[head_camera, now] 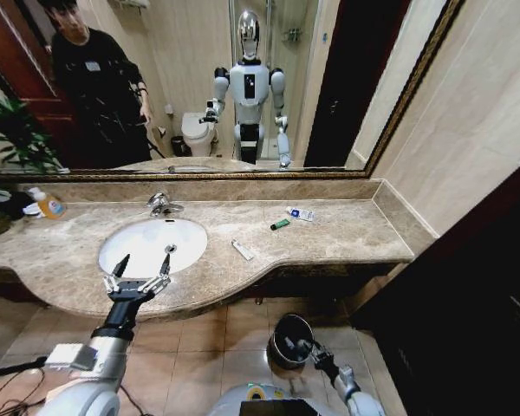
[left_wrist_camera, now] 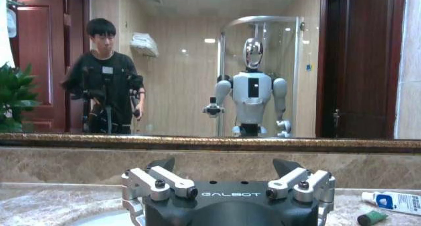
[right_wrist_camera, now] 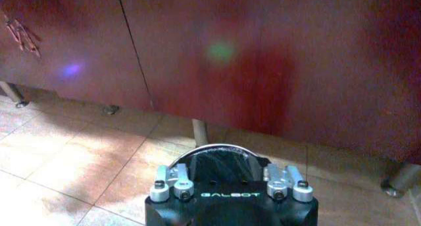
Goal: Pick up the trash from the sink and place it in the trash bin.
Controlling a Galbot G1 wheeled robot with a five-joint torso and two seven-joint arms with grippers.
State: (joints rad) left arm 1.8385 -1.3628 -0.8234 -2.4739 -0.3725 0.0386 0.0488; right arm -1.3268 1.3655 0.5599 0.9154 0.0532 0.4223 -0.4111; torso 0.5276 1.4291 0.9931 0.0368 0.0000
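The left tool (head_camera: 144, 263) hovers spread open over the near rim of the white oval sink (head_camera: 130, 251). On the beige marble bench (head_camera: 347, 236), well to its right, lie a slim white packet (head_camera: 243, 250), a small green piece (head_camera: 280, 224) and a blue-printed white tube (head_camera: 301, 214). The right tool (head_camera: 308, 345) hangs low at the round dark metal-rimmed trash bin (head_camera: 286, 340) on the floor; its fingers are partly open.

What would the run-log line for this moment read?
left gripper: open, empty, at sink front rim | right gripper: low, at trash bin on floor | trash: white packet, green piece, blue-print tube on counter
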